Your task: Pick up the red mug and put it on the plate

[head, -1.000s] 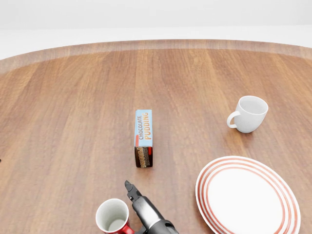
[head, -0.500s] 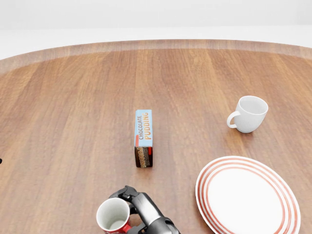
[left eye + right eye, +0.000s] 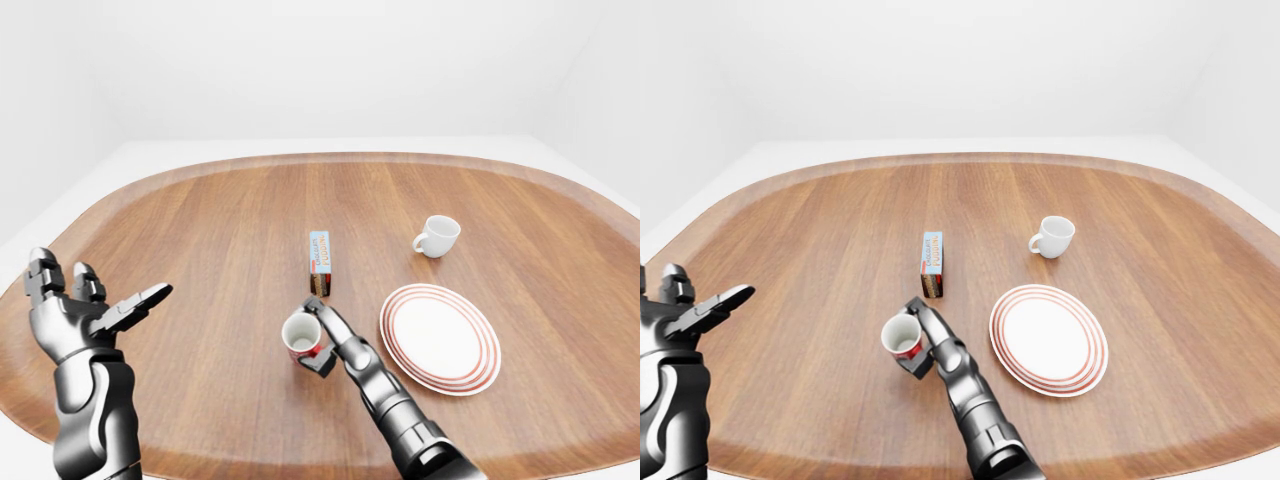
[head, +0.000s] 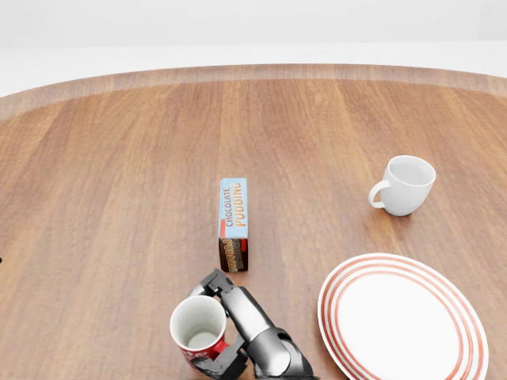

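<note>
With our right robot hand (image 4: 230,332) clamped on the red mug (image 4: 199,329), left of the plate (image 4: 402,317), we should carry it level across and lower it gently.

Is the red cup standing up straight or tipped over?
Nearly upright. The red mug shows its round open mouth facing up, with the right hand wrapped round it. It looks empty inside.

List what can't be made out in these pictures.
- Red mug handle: hidden by the right robot hand, all views.
- Mug base on or off the table: unclear.
- Pudding box small print: too small, eye views.
- Left robot hand: outside the head view.
</note>
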